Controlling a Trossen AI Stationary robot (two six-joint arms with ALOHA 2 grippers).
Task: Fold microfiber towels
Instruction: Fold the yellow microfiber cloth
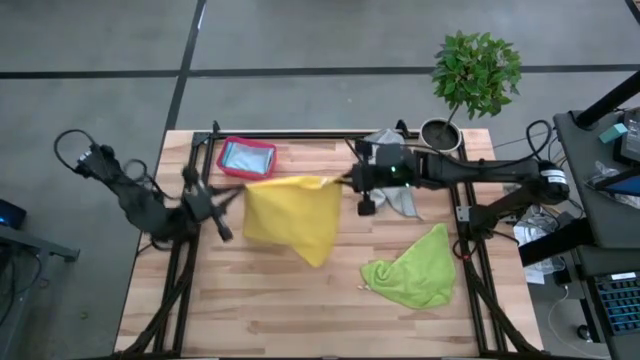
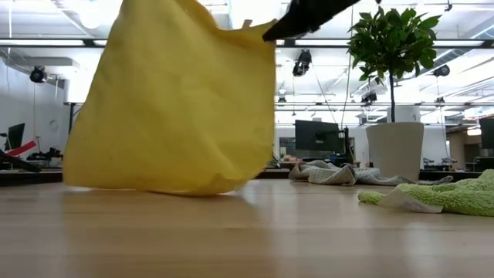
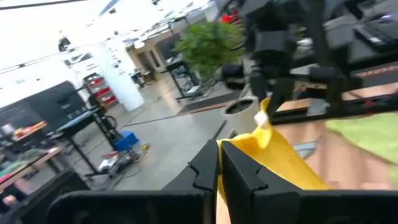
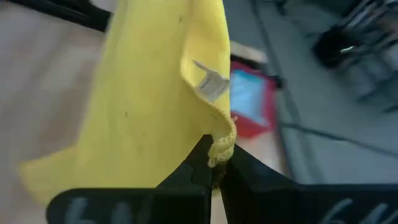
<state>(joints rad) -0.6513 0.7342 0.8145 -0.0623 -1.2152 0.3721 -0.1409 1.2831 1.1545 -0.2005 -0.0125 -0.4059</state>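
A yellow microfiber towel (image 1: 290, 215) hangs spread between my two grippers over the middle of the table. My left gripper (image 1: 238, 187) is shut on its left top corner and my right gripper (image 1: 345, 183) on its right top corner. In the low view the yellow towel (image 2: 177, 108) hangs like a sheet, its lower edge (image 2: 174, 189) down at the table top; whether it touches I cannot tell. A lime green towel (image 1: 415, 270) lies crumpled on the table's near right. A grey towel (image 1: 402, 203) lies under the right arm. My left gripper pinches a top corner of the yellow towel (image 3: 239, 144) between its two fingers, coming level from the table's left. The cloth runs from there toward the other gripper and hangs below. My right gripper pinches the other top corner (image 4: 217, 149), bunched at the hem, between its two fingertips. A white label (image 4: 208, 84) sits just beyond. The fingers come from the table's right, slanting slightly down. The cloth hangs below them.
A pink-red bin (image 1: 247, 157) with a light blue cloth in it stands at the far left of the table. A potted plant (image 1: 475, 75) stands at the far right corner. Bare wood shows along the near edge (image 1: 280, 320).
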